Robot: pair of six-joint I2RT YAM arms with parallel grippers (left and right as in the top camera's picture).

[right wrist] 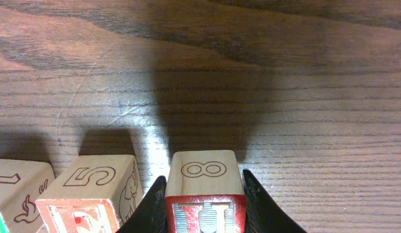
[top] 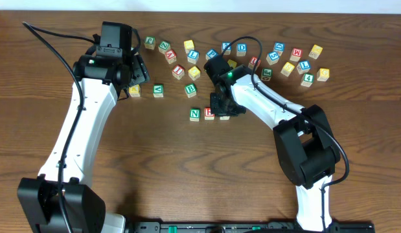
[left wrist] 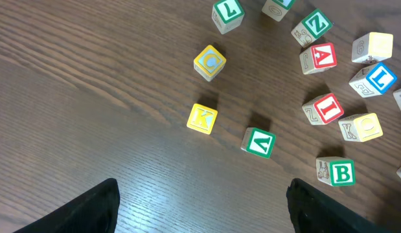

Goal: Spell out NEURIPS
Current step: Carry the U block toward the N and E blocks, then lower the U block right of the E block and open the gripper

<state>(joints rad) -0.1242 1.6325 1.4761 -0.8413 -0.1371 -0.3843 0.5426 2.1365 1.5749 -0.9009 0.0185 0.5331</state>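
A green N cube [top: 194, 114] and a red E cube [top: 209, 113] stand side by side in a row on the table. My right gripper [top: 220, 107] is low at the right end of that row, opening around the red U cube [right wrist: 204, 194]. That cube sits just right of the E cube [right wrist: 90, 194] and shows an 8 on its far side. The N cube [right wrist: 15, 188] peeks in at the left edge. My left gripper [left wrist: 203, 194] hovers open over bare wood, near the yellow K cube [left wrist: 202, 118]. A red I cube [left wrist: 326, 108] lies among the loose cubes.
Loose lettered cubes lie scattered across the back of the table [top: 278, 58]. In the left wrist view a yellow C cube [left wrist: 210, 62], a green V cube [left wrist: 258, 142] and a green B cube [left wrist: 337, 173] sit beyond the fingers. The right arm's base [top: 307, 155] stands at right.
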